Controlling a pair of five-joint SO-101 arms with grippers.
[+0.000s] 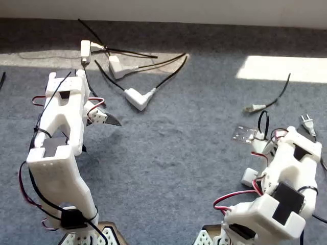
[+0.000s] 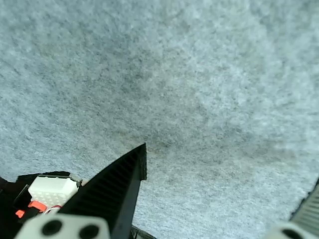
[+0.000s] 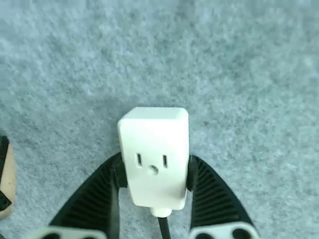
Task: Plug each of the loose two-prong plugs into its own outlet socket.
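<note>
Grey carpet (image 1: 179, 168), two arms. Right gripper (image 3: 154, 172) was clamped on a white outlet socket (image 3: 153, 144), slot face toward its cam, cord trailing back btwn the fingers. Left gripper (image 2: 229, 169) gaped wide w/ nothing in it, over bare carpet. Nearest loose plug (image 1: 306, 121) lay just beyond the right arm, on its outer side, long axis diagonal, well apart from the left arm.

Nothing legible: no text, label, brand, number or sign on the socket (image 3: 154, 144), the plug (image 1: 306, 121) or elsewhere.
</note>
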